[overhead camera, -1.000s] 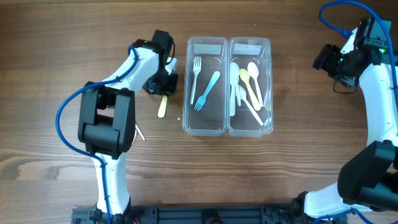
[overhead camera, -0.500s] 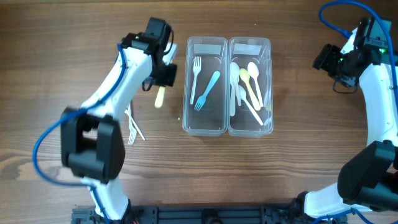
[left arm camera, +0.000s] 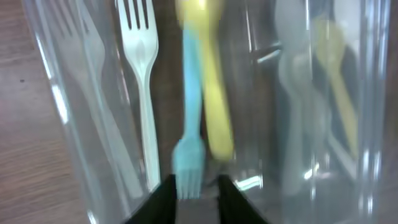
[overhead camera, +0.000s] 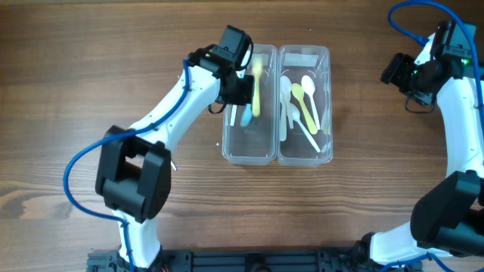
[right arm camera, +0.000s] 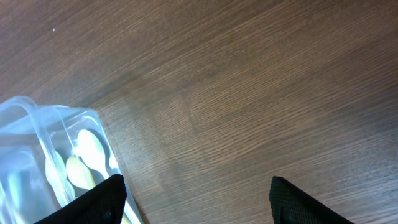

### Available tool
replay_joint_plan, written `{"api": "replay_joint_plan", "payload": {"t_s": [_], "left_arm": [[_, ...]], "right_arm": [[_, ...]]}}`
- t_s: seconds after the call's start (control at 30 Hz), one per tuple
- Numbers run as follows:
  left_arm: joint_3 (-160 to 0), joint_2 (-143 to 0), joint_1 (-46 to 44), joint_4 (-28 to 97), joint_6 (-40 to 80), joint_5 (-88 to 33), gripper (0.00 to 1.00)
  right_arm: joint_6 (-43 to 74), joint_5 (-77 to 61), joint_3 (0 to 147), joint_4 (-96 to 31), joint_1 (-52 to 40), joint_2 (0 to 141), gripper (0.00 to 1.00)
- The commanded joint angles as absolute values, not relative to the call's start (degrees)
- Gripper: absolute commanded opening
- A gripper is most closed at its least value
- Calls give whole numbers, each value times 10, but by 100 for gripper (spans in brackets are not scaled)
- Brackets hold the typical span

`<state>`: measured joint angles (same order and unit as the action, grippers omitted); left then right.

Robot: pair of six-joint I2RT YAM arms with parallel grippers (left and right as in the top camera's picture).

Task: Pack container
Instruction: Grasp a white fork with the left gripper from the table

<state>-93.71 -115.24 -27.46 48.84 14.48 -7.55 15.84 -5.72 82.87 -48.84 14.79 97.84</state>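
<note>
A clear two-compartment container [overhead camera: 224, 113] stands mid-table. My left gripper [overhead camera: 242, 89] hovers over its left compartment, jaws slightly apart with nothing between them [left arm camera: 196, 185]. A yellow utensil [overhead camera: 255, 87] is falling lengthwise into that compartment, blurred in the left wrist view [left arm camera: 214, 106], just beyond the fingertips and free of them. Below it lie a blue fork [left arm camera: 188, 124] and a white fork [left arm camera: 143, 93]. The right compartment holds white and yellow spoons [overhead camera: 302, 106]. My right gripper [overhead camera: 397, 72] is open and empty [right arm camera: 196, 185] over bare table, right of the container.
A sliver of a white utensil [overhead camera: 173, 164] shows on the table beside the left arm's lower link. The container's corner with spoons [right arm camera: 37, 143] shows at the left of the right wrist view. The rest is wooden tabletop.
My left gripper carried the yellow utensil from the table left of the container to over the left compartment, and the utensil is now out of the jaws. The right arm has not moved.
</note>
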Motion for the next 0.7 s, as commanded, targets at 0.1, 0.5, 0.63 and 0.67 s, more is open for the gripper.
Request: {"api": "replay_joint_plan", "payload": {"t_s": [0.1,0.5,0.63,0.67], "left_arm": [[-981,-1075,-260,504,155,-55,36],[-821,-1044,-20,661,198,-26,50],[-739,-1044,-6,601,197,-25,49],[-733,-1044,-9,593,197,-22,49]], "right_arm": [[166,-49,828,-487,146,988,74],[166,-49,828,-487,146,988,74],[167,-49,828,-483,146,988,77],[167,-49,828,-483,146,988,77]]}}
